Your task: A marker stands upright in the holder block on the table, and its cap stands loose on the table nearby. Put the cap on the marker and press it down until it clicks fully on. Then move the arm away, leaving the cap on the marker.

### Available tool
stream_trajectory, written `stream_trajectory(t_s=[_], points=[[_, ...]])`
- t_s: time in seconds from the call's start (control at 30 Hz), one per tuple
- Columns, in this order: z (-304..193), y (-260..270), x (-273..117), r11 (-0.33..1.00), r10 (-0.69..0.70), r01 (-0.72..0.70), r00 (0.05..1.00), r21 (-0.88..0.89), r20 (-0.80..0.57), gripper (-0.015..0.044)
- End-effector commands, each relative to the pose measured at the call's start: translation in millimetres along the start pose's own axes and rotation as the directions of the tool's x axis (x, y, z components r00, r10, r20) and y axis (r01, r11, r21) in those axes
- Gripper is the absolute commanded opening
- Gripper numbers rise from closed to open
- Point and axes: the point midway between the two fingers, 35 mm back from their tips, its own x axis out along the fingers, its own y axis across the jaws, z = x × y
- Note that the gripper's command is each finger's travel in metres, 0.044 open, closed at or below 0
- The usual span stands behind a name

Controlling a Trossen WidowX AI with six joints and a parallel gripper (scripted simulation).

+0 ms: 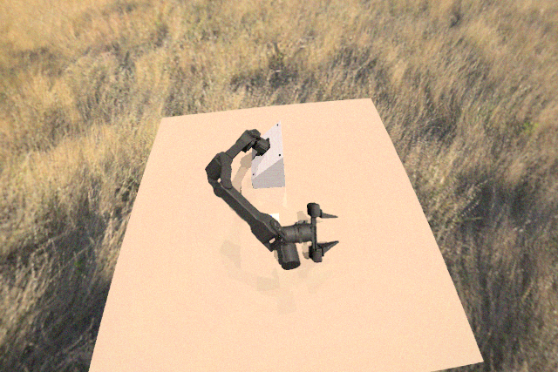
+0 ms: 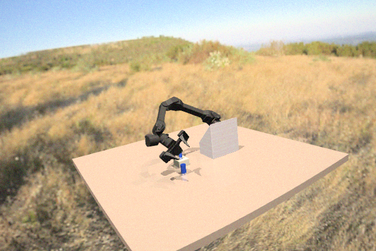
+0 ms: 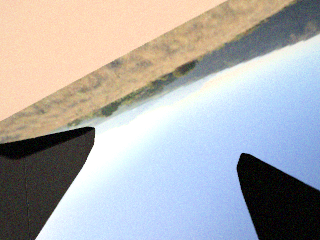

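Note:
The pale holder block (image 2: 184, 163) stands on the table with the marker (image 2: 180, 155) upright in it. Only a short blue and white part of the marker shows, close behind the gripper. The blue cap (image 2: 183, 167) stands upright on the table, just in front of the block in the exterior view. My gripper (image 1: 337, 229) (image 2: 183, 153) (image 3: 166, 148) is open, with nothing between its fingers. It is raised above the table and tilted sideways. In the top view the arm hides the marker and the cap; the wrist view shows neither.
A grey wedge-shaped box (image 1: 269, 177) (image 2: 225, 139) stands on the table (image 1: 369, 314) (image 2: 242, 187) (image 3: 50, 45) beside the arm's base, behind the holder block in the exterior view. The arm arches up from it. The wrist view looks past the table's edge to grass and sky.

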Motion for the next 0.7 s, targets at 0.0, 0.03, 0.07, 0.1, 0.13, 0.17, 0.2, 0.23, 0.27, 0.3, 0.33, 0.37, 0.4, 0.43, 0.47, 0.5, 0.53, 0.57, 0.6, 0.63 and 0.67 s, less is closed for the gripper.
stream_trajectory(t_s=[0.0,0.03,0.07,0.1,0.13,0.17,0.2,0.23,0.27,0.3,0.33,0.37,0.4,0.43,0.47,0.5,0.53,0.57,0.6,0.63,0.67], points=[[1,0,0,1.0,0.003,-0.003,1.0,-0.016,0.008,0.0374],[3,-1,1,0.998,0.013,-0.011,0.999,-0.063,0.032,0.0348],[7,-2,3,0.99,0.029,-0.019,0.997,-0.142,0.071,0.0321],[13,-3,4,0.971,0.049,-0.019,0.992,-0.239,0.12,0.0295],[18,-5,4,0.943,0.07,-0.009,0.983,-0.334,0.168,0.0269],[23,-6,5,0.905,0.09,0.011,0.972,-0.425,0.216,0.0252],[28,-8,4,0.859,0.111,0.041,0.958,-0.51,0.264,0.0252],[33,-9,4,0.805,0.132,0.081,0.942,-0.588,0.31,0.0252],[38,-10,3,0.743,0.153,0.129,0.922,-0.656,0.355,0.0252],[43,-12,1,0.675,0.175,0.186,0.9,-0.714,0.399,0.0252],[48,-13,-1,0.6,0.196,0.249,0.876,-0.76,0.441,0.0252],[52,-14,-3,0.521,0.219,0.316,0.848,-0.793,0.482,0.0252],[56,-15,-6,0.437,0.241,0.388,0.819,-0.811,0.521,0.0252],[60,-17,-9,0.351,0.264,0.461,0.787,-0.815,0.558,0.0252],[64,-18,-13,0.262,0.287,0.533,0.753,-0.804,0.593,0.0252],[67,-19,-17,0.173,0.31,0.604,0.716,-0.778,0.625,0.0252],[70,-20,-21,0.125,0.333,0.657,0.678,-0.744,0.655,0.0252],[72,-21,-23,0.084,0.346,0.689,0.657,-0.719,0.67,0.0252],[73,-21,-26,0.044,0.357,0.718,0.638,-0.695,0.682,0.0252],[74,-22,-28,0.003,0.368,0.745,0.619,-0.667,0.694,0.0252],[76,-23,-33,-0.034,0.391,0.786,0.579,-0.617,0.715,0.0252]])
